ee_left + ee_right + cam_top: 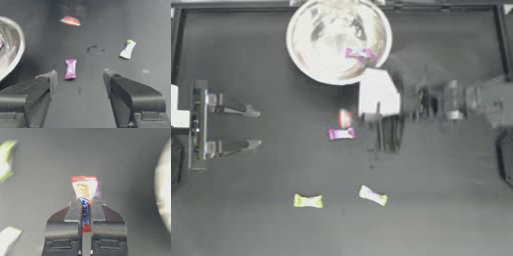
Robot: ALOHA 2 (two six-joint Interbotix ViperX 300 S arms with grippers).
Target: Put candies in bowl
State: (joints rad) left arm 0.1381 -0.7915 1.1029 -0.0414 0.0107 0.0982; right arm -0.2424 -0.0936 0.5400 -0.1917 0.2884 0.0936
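I see one pink candy (360, 54) in the bowl (304, 55). My R gripper (86, 203) pinches the red-orange candy (84, 186) below the bowl; L gripper (252, 128) idles w/ jaws apart.

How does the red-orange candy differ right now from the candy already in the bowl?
The red-orange candy is pinched in the right hand, off the table; the pink candy lies loose inside the bowl. The red-orange one is outside the bowl, beside the purple candy; the pink one needs no further move. Their wrappers differ in colour. Both are small wrapped sweets.
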